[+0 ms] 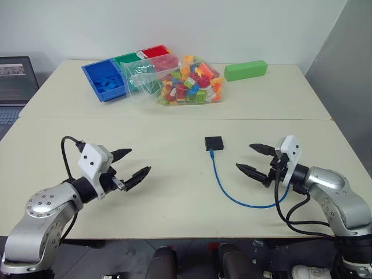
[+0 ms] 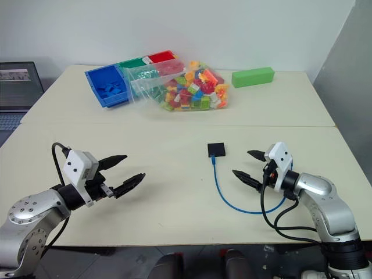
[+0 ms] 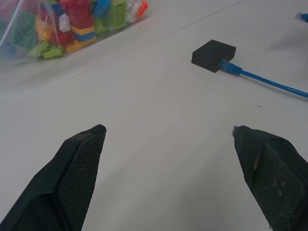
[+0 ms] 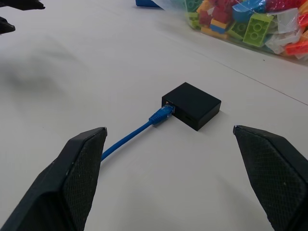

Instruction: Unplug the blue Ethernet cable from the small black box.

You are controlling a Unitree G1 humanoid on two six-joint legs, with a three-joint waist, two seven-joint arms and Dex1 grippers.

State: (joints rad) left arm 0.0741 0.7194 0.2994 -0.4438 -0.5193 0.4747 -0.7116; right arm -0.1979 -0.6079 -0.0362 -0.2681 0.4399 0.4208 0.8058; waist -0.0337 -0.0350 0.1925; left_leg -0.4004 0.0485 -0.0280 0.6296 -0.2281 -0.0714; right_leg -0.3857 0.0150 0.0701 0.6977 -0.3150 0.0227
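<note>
A pale cream surface (image 1: 174,122), made of two tabletops meeting at a seam across the middle of the frame, stands before a plain white wall (image 1: 174,23), with a grey panel (image 1: 343,64) at upper right and a laptop (image 1: 16,81) at far left.

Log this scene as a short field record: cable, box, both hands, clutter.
cable: blue Ethernet cable plugged into small black box, looping toward the right hand
left hand: open, empty, off the box
right hand: open, empty, near the cable
clutter: bag of bricks, blue tray, green block
</note>
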